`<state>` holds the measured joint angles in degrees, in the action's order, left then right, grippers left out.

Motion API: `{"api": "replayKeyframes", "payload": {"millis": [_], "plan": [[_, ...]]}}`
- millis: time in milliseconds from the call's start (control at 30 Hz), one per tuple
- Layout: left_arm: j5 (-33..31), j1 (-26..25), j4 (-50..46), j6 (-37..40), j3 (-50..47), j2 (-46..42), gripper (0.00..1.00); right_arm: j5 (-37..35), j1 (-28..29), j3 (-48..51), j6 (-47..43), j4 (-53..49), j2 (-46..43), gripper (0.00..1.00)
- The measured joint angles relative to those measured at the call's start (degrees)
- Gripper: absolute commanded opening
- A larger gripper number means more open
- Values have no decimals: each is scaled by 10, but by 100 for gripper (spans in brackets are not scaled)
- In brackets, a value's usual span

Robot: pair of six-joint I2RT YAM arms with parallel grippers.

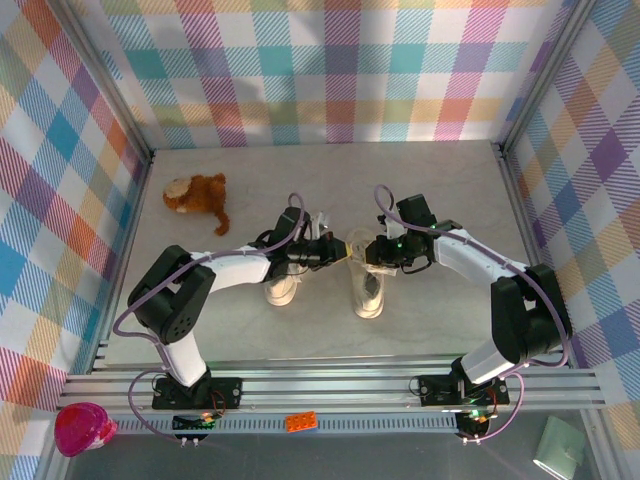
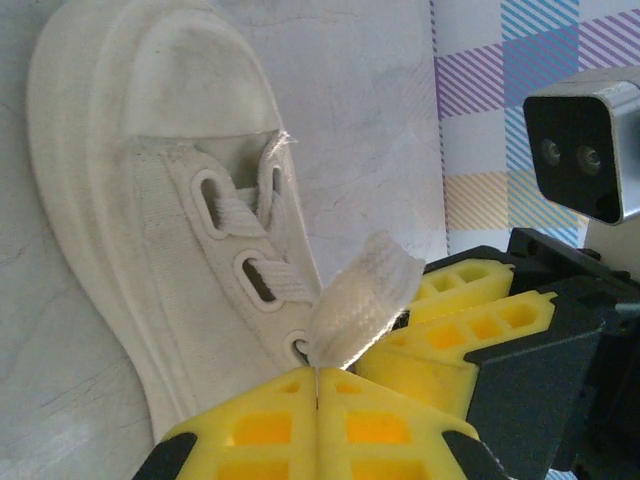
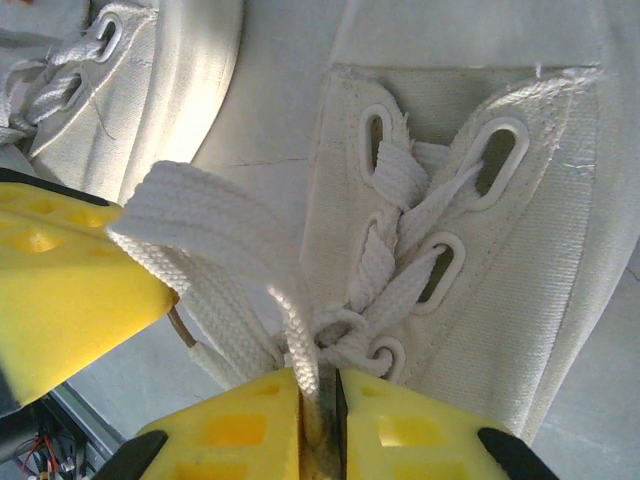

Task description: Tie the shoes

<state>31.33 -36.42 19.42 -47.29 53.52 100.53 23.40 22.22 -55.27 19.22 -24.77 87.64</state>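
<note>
Left pincer and right pincer meet, the left clamping lace, the right part open around a lace.

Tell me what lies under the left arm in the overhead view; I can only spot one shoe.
A cream shoe lies under the left arm. One end sticks out toward the bases; the arm covers its other end and laces.

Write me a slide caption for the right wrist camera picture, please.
Right gripper part open around a white lace, beside the laced eyelets of a cream sneaker.
</note>
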Motion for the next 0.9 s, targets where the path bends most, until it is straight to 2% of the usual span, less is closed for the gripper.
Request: {"api": "replayKeyframes", "payload": {"millis": [433, 533, 633, 700, 800, 900], "plan": [[-13, 15, -11, 9, -46, -14, 0, -4, 0, 0, -8, -16, 0, 19], [-16, 15, -15, 16, -50, -17, 0, -3, 0, 0, -9, -19, -1, 25], [-17, 15, -17, 22, -50, -17, 9, -4, 0, -1, -10, -24, -2, 41], [-17, 16, -18, 30, -50, -17, 20, -4, -1, -2, -13, -31, -9, 50], [-21, 17, -33, 49, -49, -23, 28, -1, -9, -2, -13, -36, -36, 53], [-28, 17, -69, 77, -44, -38, 30, 9, -26, -2, -9, -36, -67, 53]]}}
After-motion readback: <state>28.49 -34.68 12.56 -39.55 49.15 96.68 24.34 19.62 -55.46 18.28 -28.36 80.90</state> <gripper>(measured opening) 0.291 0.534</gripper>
